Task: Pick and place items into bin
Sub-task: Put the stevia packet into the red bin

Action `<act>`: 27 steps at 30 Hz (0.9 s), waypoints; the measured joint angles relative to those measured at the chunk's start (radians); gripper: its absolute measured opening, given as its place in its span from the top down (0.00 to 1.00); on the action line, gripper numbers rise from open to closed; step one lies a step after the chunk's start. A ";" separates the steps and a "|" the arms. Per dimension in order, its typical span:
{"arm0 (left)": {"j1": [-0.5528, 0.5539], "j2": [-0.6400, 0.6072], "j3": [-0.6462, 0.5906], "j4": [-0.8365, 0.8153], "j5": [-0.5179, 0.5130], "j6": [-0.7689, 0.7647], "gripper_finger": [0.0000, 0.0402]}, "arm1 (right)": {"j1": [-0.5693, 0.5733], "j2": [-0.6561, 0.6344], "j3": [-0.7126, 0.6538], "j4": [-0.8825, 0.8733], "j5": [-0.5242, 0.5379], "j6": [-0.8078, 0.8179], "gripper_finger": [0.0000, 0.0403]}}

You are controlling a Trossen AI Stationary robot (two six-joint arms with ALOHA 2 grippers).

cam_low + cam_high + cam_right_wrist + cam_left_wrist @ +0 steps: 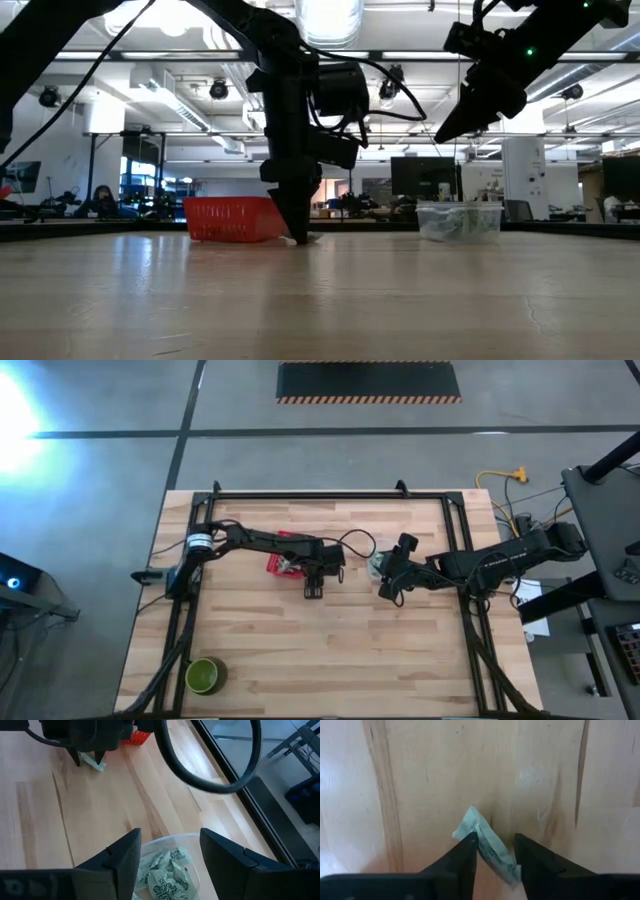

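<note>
My left gripper (314,588) points down at the table's middle, just near of the red basket (283,557), and is closing on one pale green-and-white packet (487,845). This packet also pokes out beside the left gripper (87,756) in the right wrist view. My right gripper (388,588) is open and hangs in the air (445,128) above a clear tub (460,222). The tub rests on the table and holds several more packets (162,872). The red basket (232,220) stands on the table behind the left gripper (298,235). My left gripper (495,852) comes from above, pointing down, and has the packet between its two parted fingers (467,855). The packet lies slantwise across the gap. Its free corner (470,817) sticks out past the fingertips. It is still down on the table top.
A round green bowl (204,676) stands near the table's near left corner. A black frame (310,495) runs along the far edge and both sides. A black cable (220,780) loops above the table beside the right gripper. Bare wood lies toward the near edge.
</note>
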 joint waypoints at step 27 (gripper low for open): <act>-0.021 -0.123 0.065 -0.036 -0.090 -0.011 1.00 | 0.000 0.001 -0.013 0.008 0.000 0.000 0.52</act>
